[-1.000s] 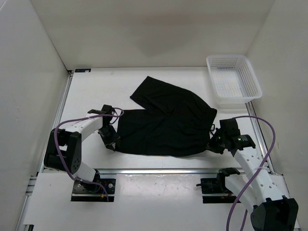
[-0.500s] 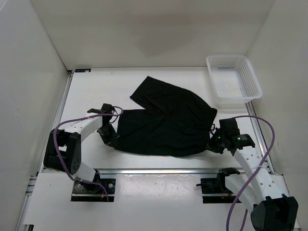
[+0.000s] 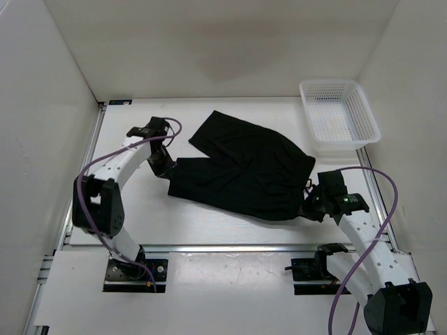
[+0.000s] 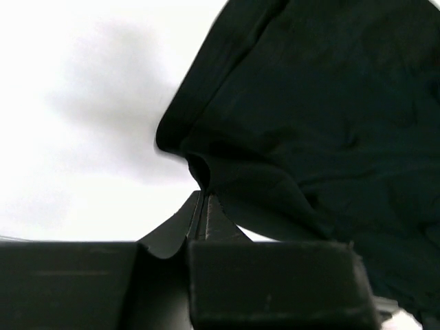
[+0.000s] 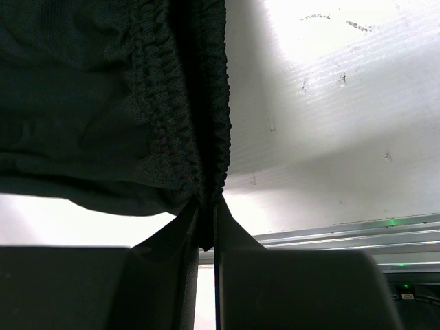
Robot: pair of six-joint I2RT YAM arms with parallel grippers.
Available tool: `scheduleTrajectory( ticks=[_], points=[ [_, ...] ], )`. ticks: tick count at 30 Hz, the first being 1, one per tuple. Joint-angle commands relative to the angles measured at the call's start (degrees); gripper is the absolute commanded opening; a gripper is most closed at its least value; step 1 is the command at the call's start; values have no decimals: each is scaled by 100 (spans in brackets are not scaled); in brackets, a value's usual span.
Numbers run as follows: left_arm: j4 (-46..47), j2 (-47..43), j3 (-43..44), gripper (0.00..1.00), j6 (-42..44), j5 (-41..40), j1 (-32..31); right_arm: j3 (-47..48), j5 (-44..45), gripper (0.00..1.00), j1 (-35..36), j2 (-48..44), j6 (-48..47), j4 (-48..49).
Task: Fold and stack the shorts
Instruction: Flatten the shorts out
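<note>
The black shorts [image 3: 241, 171] lie spread across the middle of the white table. My left gripper [image 3: 165, 169] is shut on the hem corner of the near leg at the shorts' left side; in the left wrist view the fabric [image 4: 309, 124] rises from between my closed fingers [image 4: 204, 206]. My right gripper [image 3: 312, 207] is shut on the elastic waistband at the shorts' right near corner; the right wrist view shows the ribbed waistband [image 5: 185, 103] pinched between my fingers [image 5: 206, 213]. A thin drawstring [image 3: 308, 185] hangs beside the right gripper.
A white mesh basket [image 3: 339, 118] stands at the back right of the table. White walls enclose the left, back and right sides. A metal rail [image 3: 223, 248] runs along the table's near edge.
My left gripper has moved away from me toward the back with the leg corner, pulling the shorts' near left edge up and narrowing the cloth. The right gripper has stayed in place.
</note>
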Motion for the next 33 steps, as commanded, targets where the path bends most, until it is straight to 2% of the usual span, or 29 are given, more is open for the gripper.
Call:
scheduleTrajectory(
  ticks=[1,6,7,8,10,13,16,18,21,26,28,32,33],
  points=[
    [-87,675,614,10,202,-248,-13,219,-15,0,29,2,43,184],
    [-288,1609,1539,10,430,-100,-13,272,-15,0,29,2,96,184],
    [-350,1819,1679,22,431,-46,-13,272,-15,0,29,2,148,184],
    [-403,1821,1872,28,492,6,-13,333,-15,0,29,2,149,184],
    [-403,1769,1874,51,545,60,-13,333,-15,0,29,2,149,184],
    [-456,1549,1875,69,546,60,-13,333,-15,0,29,-51,149,184],
    [-456,1233,1646,68,598,60,-13,333,37,0,29,-51,149,184],
    [-456,1031,1418,58,650,121,-66,280,37,0,29,2,149,237],
    [-298,977,1180,56,773,375,-188,280,37,0,29,2,96,289],
    [-35,1407,1101,70,888,543,-329,228,-15,0,29,116,43,289],
    [18,1653,1206,70,888,473,-329,167,-15,0,29,116,43,289],
    [71,1918,1329,59,888,254,-382,166,-15,0,29,64,43,237],
    [71,2005,1381,49,888,253,-382,166,-15,0,29,11,43,237]
  ],
)
